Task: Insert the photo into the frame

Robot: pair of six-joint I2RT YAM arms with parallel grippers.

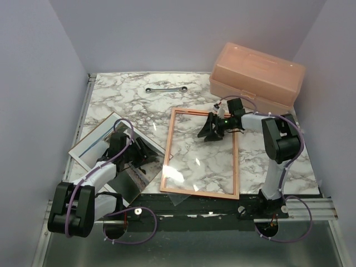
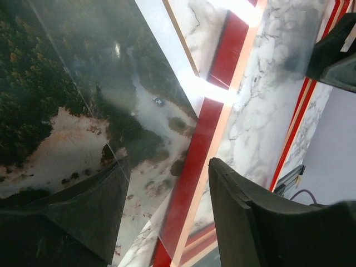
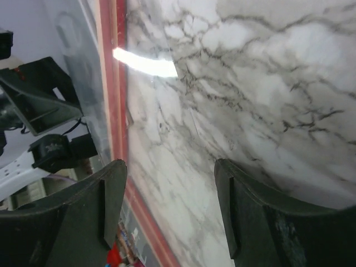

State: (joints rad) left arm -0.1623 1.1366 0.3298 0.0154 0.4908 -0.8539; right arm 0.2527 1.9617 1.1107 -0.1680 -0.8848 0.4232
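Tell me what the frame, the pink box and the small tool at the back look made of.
The frame: probably wood or fibreboard. It looks matt pale orange from above, while the left wrist view shows a shinier red face. The pink box: plastic, slightly translucent, with moulded rounded corners. The wrench: metal, grey with a bright sheen.

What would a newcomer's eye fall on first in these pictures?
The large frame lies flat in the middle of the marble table, the right tool poised above its far end. A pink box stands at the far right; the photo lies at the left.
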